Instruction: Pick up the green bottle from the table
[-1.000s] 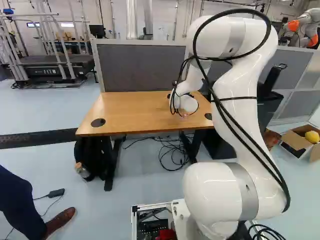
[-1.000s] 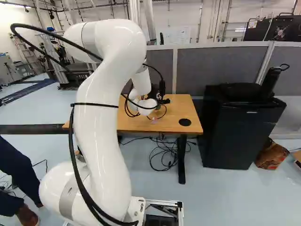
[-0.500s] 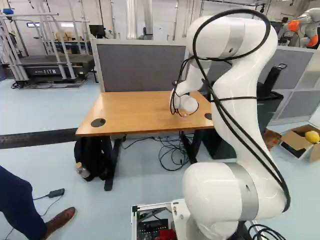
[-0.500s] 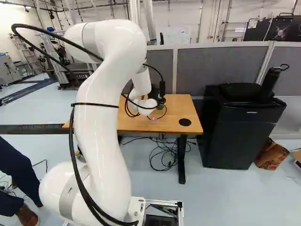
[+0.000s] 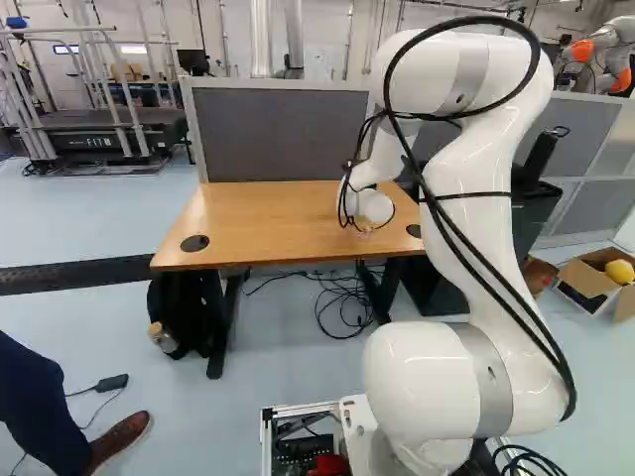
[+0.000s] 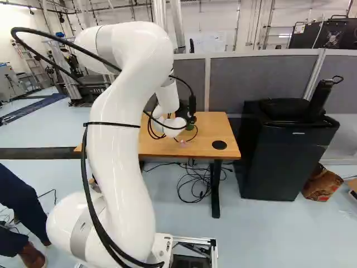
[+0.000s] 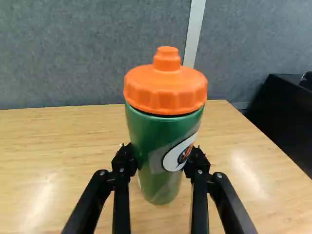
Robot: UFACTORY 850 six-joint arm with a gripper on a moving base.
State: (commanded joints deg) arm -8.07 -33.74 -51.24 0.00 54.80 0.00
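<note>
One green bottle (image 7: pixel 165 136) with one orange cap (image 7: pixel 165 87) is upright over the one wooden surface (image 5: pixel 268 213). The tool (image 6: pixel 191 119) is clamped on it: in the wrist view its two fingers (image 7: pixel 122 165) touch the bottle from two sides, below the cap. Two round black discs (image 5: pixel 194 243) sit in the surface, well apart; one black cabinet (image 6: pixel 284 156) stands just beside it.

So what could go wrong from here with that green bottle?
The fingers press the green bottle on its smooth, rounded sides, so it might slip or twist. Its orange lid sits above the grip, so it may tip. The black cables looping over the table could perhaps snag.
</note>
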